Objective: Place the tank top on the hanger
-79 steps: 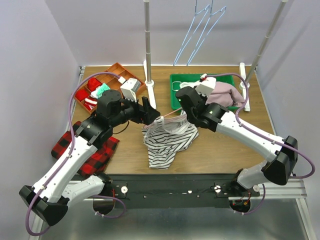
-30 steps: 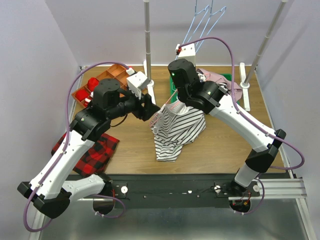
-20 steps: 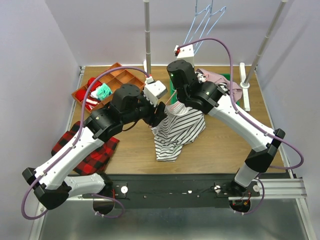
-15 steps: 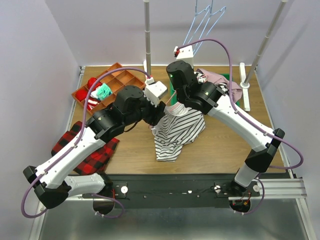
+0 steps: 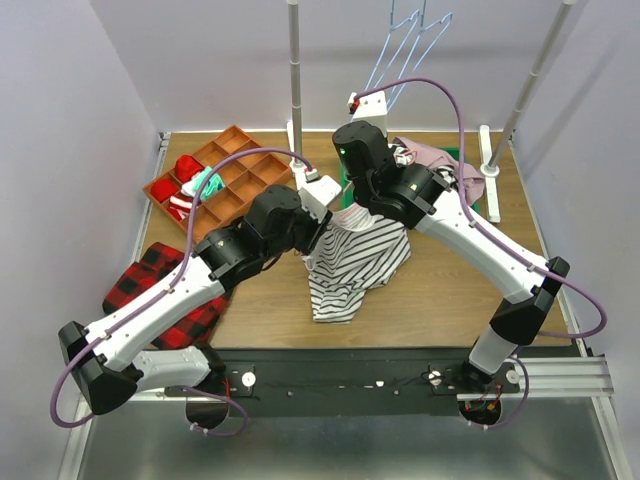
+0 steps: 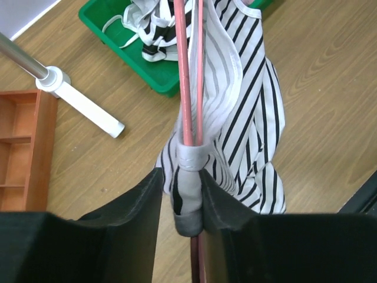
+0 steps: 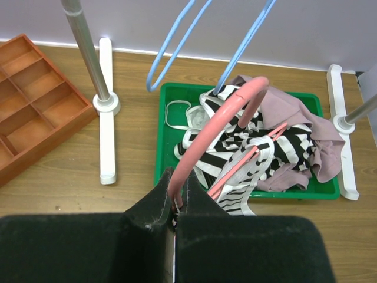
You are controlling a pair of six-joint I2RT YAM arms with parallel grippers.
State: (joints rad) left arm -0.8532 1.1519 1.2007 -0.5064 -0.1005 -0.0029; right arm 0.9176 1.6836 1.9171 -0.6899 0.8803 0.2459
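The pink hanger (image 6: 187,71) is held up over the table by its hook (image 7: 224,112), with my right gripper (image 7: 179,177) shut on the hook's stem. The striped tank top (image 5: 355,265) hangs from the hanger, its hem resting on the wood. One strap (image 6: 189,171) is wrapped round the hanger's near end. My left gripper (image 6: 179,174) sits narrowly astride that strap and wire. Its right finger touches the cloth, while a thin gap shows at its left finger. In the top view the left gripper (image 5: 318,225) is at the top's left edge, just below the right gripper (image 5: 352,200).
A green bin (image 7: 158,147) behind holds a bold striped garment (image 7: 235,138) and a mauve one (image 7: 297,118). Light blue hangers (image 5: 400,60) hang from the rack between its two poles (image 5: 295,80). An orange divided tray (image 5: 215,180) and a red plaid cloth (image 5: 165,300) lie at left.
My left arm has swung right to the tank top's left edge, and its jaws have narrowed round the strap at the hanger's end. The right arm has lifted the hanger and now holds it still.
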